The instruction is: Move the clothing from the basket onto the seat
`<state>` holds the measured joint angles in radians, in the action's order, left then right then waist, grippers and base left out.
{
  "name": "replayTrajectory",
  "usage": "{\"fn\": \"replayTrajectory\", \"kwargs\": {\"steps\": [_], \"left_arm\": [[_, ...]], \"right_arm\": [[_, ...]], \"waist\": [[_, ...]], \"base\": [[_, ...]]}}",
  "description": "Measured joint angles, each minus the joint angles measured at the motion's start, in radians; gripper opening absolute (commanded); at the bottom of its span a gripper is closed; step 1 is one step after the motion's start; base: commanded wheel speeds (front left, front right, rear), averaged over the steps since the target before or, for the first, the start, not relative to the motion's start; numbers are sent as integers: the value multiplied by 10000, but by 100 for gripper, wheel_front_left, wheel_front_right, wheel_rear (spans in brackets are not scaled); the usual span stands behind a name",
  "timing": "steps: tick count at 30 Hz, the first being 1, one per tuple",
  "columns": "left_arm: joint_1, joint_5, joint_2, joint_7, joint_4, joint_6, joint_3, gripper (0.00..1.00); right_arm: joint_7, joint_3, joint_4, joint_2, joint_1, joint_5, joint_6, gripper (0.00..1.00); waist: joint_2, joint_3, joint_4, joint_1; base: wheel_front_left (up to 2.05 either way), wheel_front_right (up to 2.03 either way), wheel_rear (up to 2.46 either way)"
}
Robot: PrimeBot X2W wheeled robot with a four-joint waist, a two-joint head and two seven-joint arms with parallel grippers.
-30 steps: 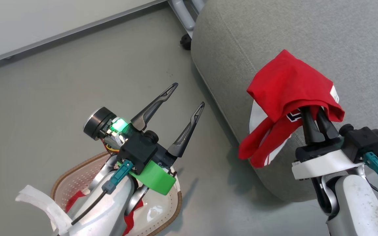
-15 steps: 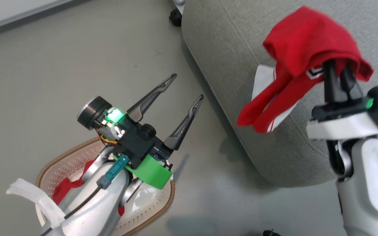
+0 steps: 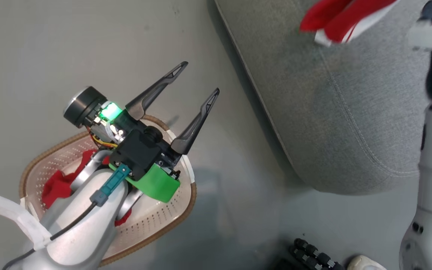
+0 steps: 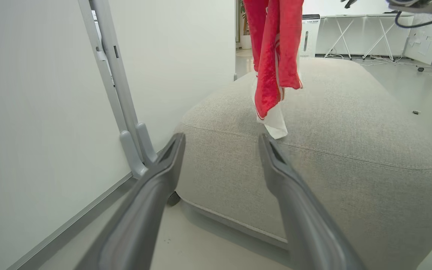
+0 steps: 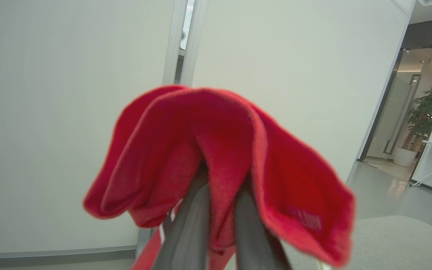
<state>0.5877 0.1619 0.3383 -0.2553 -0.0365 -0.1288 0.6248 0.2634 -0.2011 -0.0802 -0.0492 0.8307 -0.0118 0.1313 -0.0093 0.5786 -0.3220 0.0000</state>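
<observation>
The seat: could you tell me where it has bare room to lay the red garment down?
The top of the seat is bare behind the stitched seam, apart from the held garment hanging low over the end nearest the white panel; the stretch beyond it is open. The basket is crowded: the other garment inside, the left arm above.

Faint print on the red garment is unreadable
</observation>
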Motion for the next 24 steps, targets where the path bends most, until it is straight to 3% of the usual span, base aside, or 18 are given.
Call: {"fn": "replayTrajectory", "kwargs": {"steps": [4,18,24], "left_arm": [[179,0,150,92,163,0,79,100],[437,44,518,255,508,0,504,100],[539,46,591,297,642,2,527,100]], "right_arm": [[0,-623,-441,-13,1054,334,0,0],[0,-2692,-3335,-1860,3602,1068,0,0],[0,-3488,-3939,-1818,3707,1910,0,0]], "waist": [[0,490,-2,0],[0,1595,161,1],[0,1875,318,0]], "base": [[0,0,0],[0,0,0],[0,0,0]]}}
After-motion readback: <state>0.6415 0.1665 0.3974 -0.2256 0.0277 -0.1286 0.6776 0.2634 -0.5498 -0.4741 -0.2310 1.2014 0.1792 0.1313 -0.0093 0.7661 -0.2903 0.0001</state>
